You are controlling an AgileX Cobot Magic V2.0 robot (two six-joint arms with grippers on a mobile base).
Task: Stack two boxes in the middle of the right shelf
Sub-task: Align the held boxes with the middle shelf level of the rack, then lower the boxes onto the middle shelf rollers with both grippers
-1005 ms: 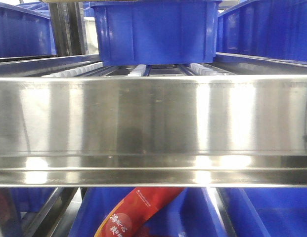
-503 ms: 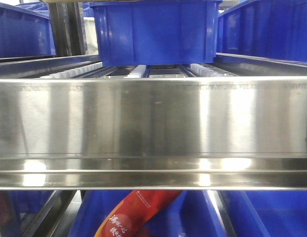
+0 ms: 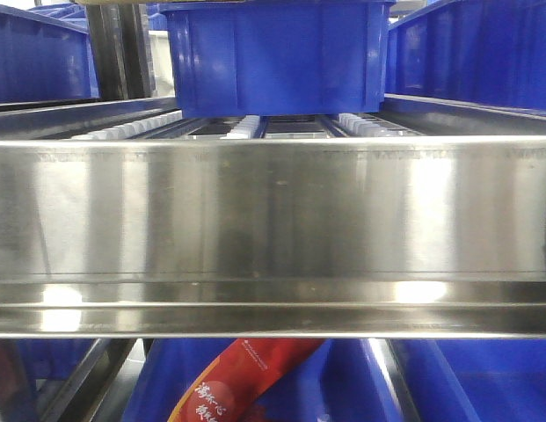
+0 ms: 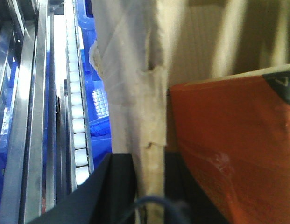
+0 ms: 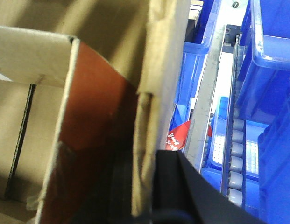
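Observation:
In the front view the shelf (image 3: 273, 220) fills the middle with its wide shiny steel front rail, and white roller tracks (image 3: 246, 126) run behind it. The bottom edge of a brown cardboard box shows at the top left of that view. In the left wrist view my left gripper (image 4: 152, 161) is shut on the wrinkled upright wall of a brown cardboard box (image 4: 130, 84), one black finger on each side. An orange-red panel (image 4: 229, 154) lies inside that wall. In the right wrist view my right gripper (image 5: 144, 163) is likewise shut on a cardboard box wall (image 5: 159, 56), with a dark red inner face (image 5: 93, 121) beside it.
A blue plastic bin (image 3: 273, 57) stands on the rollers behind the rail, with more blue bins (image 3: 475, 53) at both sides. Under the rail a red printed package (image 3: 246, 378) lies in a blue bin. Roller tracks (image 4: 79, 121) and blue bins (image 5: 271, 70) flank the held cardboard.
The steel rail sits a few pixels lower in the front view than earlier. Nothing else has visibly changed.

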